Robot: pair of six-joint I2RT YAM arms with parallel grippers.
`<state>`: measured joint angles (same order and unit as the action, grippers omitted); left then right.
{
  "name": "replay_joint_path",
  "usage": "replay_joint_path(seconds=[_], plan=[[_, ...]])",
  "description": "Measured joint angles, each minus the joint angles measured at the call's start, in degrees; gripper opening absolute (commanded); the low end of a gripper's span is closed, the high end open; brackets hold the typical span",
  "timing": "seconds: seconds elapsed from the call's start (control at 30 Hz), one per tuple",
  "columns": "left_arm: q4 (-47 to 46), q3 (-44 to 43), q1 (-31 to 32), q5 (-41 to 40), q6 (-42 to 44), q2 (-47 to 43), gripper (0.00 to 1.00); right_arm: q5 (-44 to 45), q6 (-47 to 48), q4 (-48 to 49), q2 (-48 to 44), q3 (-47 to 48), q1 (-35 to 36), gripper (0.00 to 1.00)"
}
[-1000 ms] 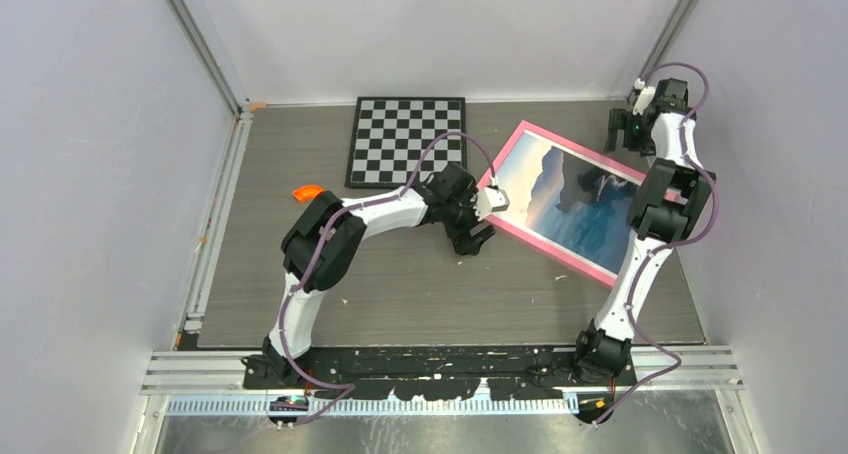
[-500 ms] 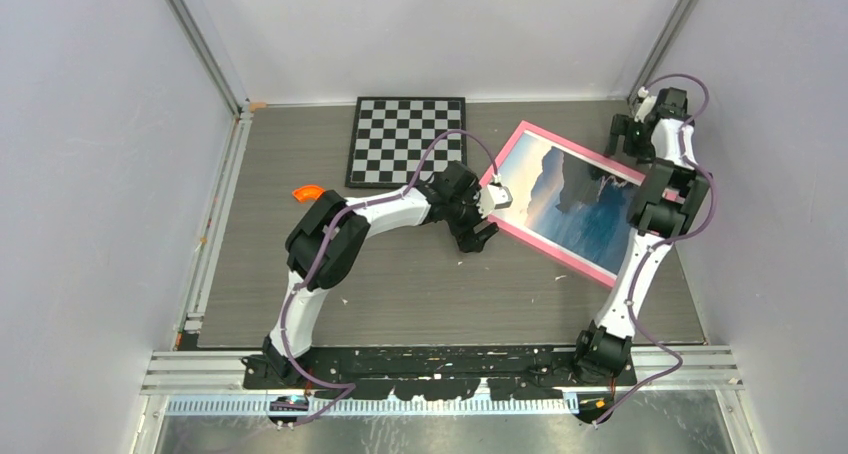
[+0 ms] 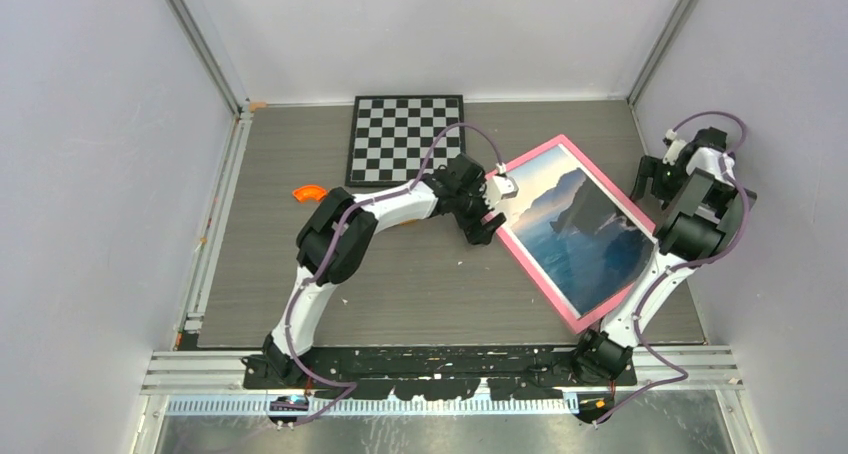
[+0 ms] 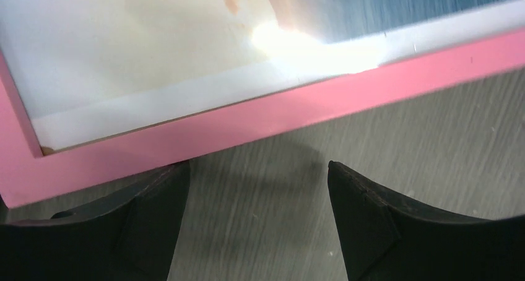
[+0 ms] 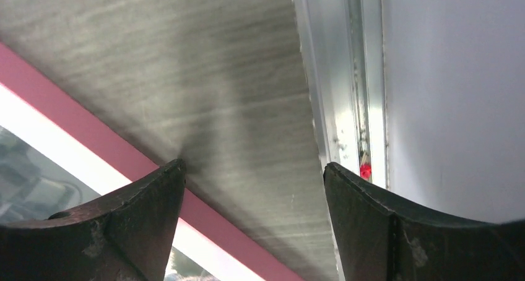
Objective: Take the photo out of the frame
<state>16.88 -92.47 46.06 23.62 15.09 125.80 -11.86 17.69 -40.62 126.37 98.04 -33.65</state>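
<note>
My left gripper [image 4: 257, 188] sits wide open and empty at the left edge of the pink frame [image 3: 537, 278], which lies flat on the table [image 3: 400, 284]. The seascape photo [image 3: 580, 229] is inside it, face up. My right gripper [image 5: 254, 169] gapes empty beside the frame's right edge. I'm turning the frame on the table; next, I reckon, flip it to reach the back.

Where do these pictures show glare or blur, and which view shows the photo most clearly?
Left wrist view: a white glare patch washes out the photo just above the near rail of the pink frame. Right wrist view: the table grain looks smeared and the frame edge is soft. Top external view: even light, the photo sharp, no strong glare.
</note>
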Motion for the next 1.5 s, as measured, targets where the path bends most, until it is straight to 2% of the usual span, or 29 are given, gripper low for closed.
replay_joint_path(seconds=[0.2,0.43,0.57,0.73,0.9,1.0,1.2,1.5], plan=[[1.6,-9.8,-0.1,-0.2,-2.3,6.1,0.83,-0.8,3.8,-1.4,-4.0,-6.1,-2.3,0.83],[9.3,-22.1,-1.4,-0.8,-2.5,12.3,0.86,0.0,6.1,-1.4,-7.2,-10.6,-3.3,0.81],[10.8,-23.9,-3.1,-1.8,-2.6,13.0,0.89,0.0,6.6,-1.2,-7.7,-11.6,-3.0,0.79],[11.1,-15.9,-3.1,-3.7,-0.7,7.3,0.9,0.0,6.6,-0.7,-8.0,-12.1,-3.0,0.79],[11.3,-3.5,-1.4,-4.3,0.6,-4.8,0.94,-0.4,7.0,2.0,-9.8,-15.0,-3.0,0.79],[11.6,-1.2,1.4,-4.4,1.5,-8.8,0.95,-0.2,7.1,4.0,-10.9,-16.8,-2.7,0.79],[11.7,1.6,8.1,-3.3,3.9,-9.8,0.97,1.7,6.8,6.3,-12.7,-19.3,-1.4,0.79],[11.6,6.4,12.4,-2.1,6.0,-9.8,0.97,-10.3,0.6,-3.5,-17.0,-24.2,8.7,0.79]])
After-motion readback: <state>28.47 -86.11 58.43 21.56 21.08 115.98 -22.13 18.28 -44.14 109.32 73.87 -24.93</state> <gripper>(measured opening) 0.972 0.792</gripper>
